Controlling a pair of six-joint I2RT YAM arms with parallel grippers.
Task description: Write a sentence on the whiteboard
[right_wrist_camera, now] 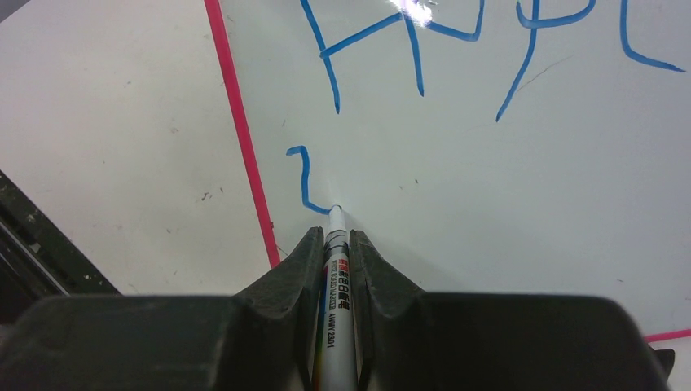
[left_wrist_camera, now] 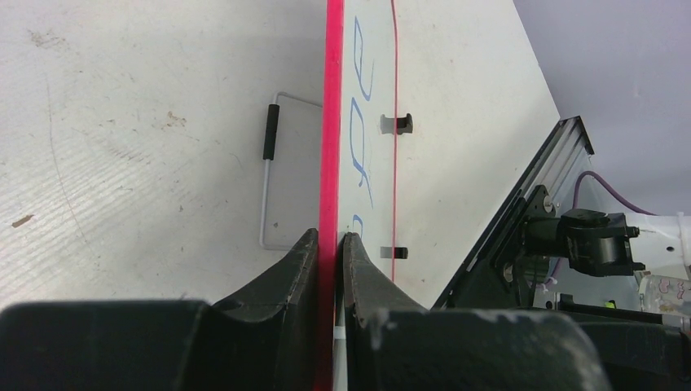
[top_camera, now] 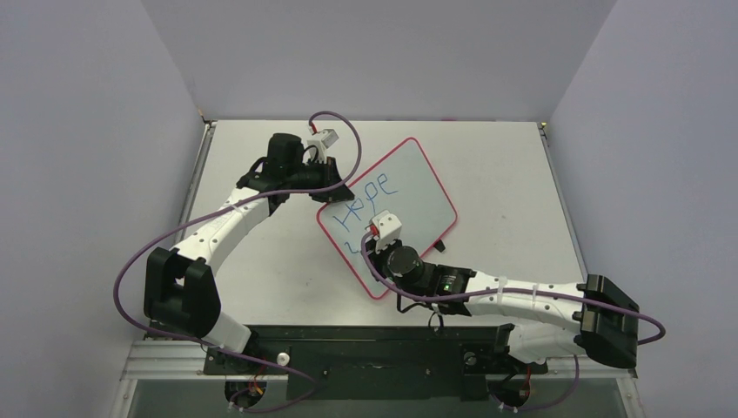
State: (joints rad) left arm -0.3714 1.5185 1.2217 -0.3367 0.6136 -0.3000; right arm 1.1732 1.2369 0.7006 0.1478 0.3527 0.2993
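right claw [right_wrist_camera: 336, 238] pinching marker [right_wrist_camera: 334, 293], tip on whiteboard [right_wrist_camera: 489, 204] — left claw [left_wrist_camera: 330, 242] clamping it

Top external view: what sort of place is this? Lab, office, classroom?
Most likely a robot lab test cell. Plain grey walls box in one table, a left arm and right arm are bolted to a base rail at its near edge, and purple cables hang loose.
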